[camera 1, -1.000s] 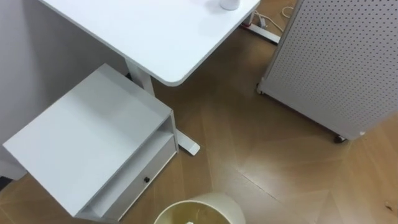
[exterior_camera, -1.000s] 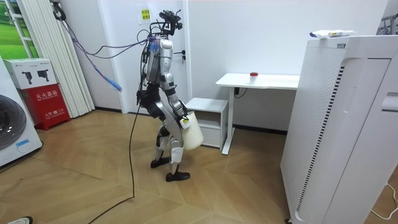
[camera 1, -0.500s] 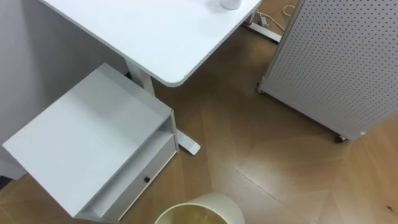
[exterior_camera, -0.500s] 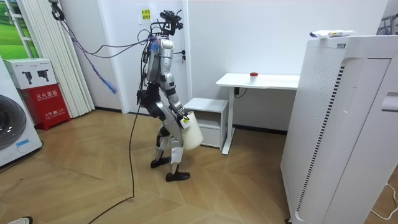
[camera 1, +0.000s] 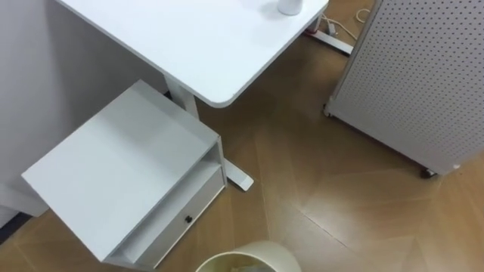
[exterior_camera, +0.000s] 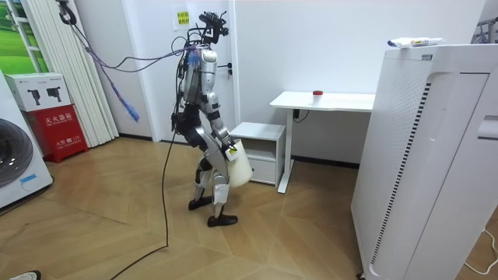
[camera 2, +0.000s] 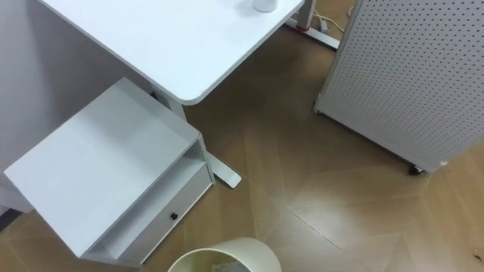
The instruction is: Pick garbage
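Note:
A cream waste bin (camera 1: 253,255) shows its rim at the bottom edge of the eye views, with something pale lying inside it, too little of it showing to name. In the room view the bin (exterior_camera: 242,166) hangs off the floor in front of my thighs. My right hand (exterior_camera: 230,152) holds it at the rim. I stand bent forward on the wood floor, facing the room view's right, just before the low cabinet.
A low white cabinet (camera 1: 121,162) with an open shelf stands ahead on my left, beside a white desk (camera 1: 189,38) with a small cup (camera 1: 290,6). A perforated white panel on castors (camera 1: 423,68) stands to my right. Bare floor (camera 1: 333,189) lies between them.
The eye view has shifted a little, so the camera moved. The bin stays at the same spot before me, and my stance in the room view is unchanged.

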